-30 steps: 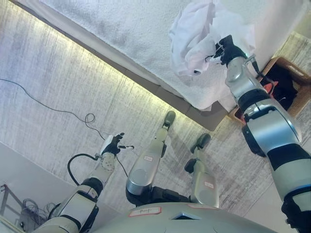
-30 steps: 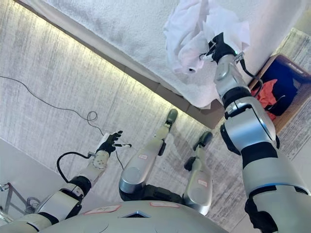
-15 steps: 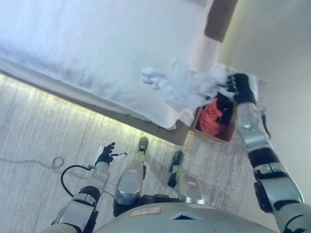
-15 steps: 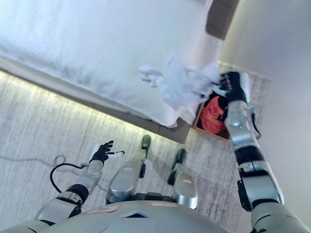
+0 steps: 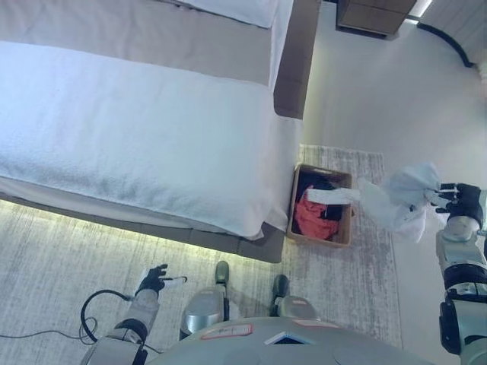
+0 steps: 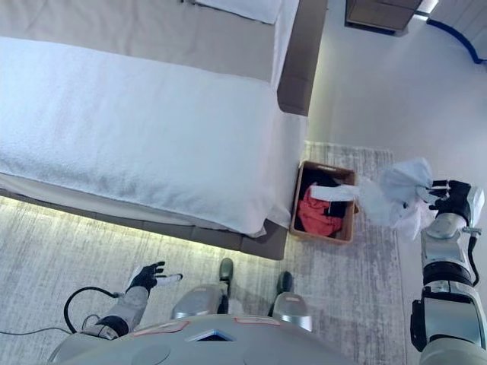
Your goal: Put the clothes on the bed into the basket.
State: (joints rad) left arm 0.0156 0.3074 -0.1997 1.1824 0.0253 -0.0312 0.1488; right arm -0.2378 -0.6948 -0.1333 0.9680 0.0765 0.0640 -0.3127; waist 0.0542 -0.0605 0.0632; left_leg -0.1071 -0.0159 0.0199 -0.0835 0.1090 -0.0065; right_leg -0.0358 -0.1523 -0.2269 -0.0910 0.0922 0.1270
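My right hand [image 5: 461, 201] is shut on a white garment [image 5: 399, 199] and holds it in the air to the right of the basket. One end of the garment trails left over the basket's rim. The brown basket [image 5: 345, 230] stands on the rug beside the bed and holds a red and a dark garment [image 5: 313, 217]. The bed [image 5: 137, 137] has a white cover with no clothes showing on it. My left hand [image 5: 154, 278] hangs open low at the left, above the floor. The right hand [image 6: 450, 196] and the garment [image 6: 396, 192] also show in the right eye view.
A grey rug [image 5: 358, 266] lies under the basket. A dark wooden bed end [image 5: 293, 57] stands by the basket. A wooden piece of furniture [image 5: 377, 15] stands at the top right. A lit strip runs along the bed's base.
The camera has swung, so the whole scene has shifted. My right hand has carried the white garment off the bed and past the basket to its right side. The left hand stays low.
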